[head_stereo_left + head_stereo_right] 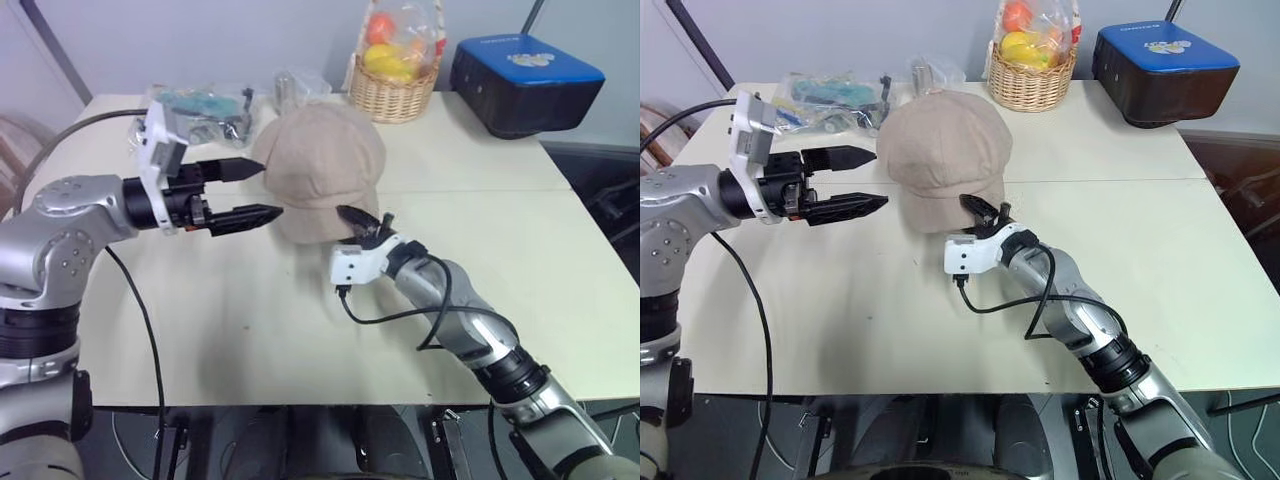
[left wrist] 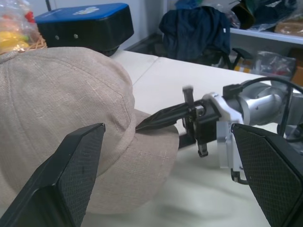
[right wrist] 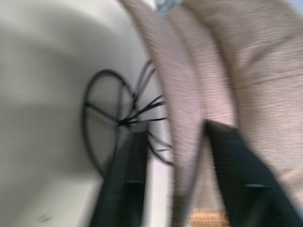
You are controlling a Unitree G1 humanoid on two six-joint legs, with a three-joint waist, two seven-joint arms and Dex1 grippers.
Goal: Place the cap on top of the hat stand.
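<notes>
The beige cap [image 1: 320, 160] sits with its puffy crown up on top of the hat stand. Under the cap's edge, the right wrist view shows the black wires of the hat stand [image 3: 102, 123]. My right gripper [image 1: 362, 222] is at the cap's near brim, open, with one finger over the brim and the other under it. The left gripper [image 1: 270, 190] hovers level just left of the cap, open and holding nothing. In the left wrist view the cap [image 2: 61, 118] is close ahead, and the right gripper's upper finger lies on the brim.
A wicker basket [image 1: 392, 85] of fruit stands at the back of the table [image 1: 250, 330]. A blue-topped black box [image 1: 525, 75] sits to its right. Plastic bags [image 1: 205, 105] with small items lie at the back left. A black cable loops from my right wrist.
</notes>
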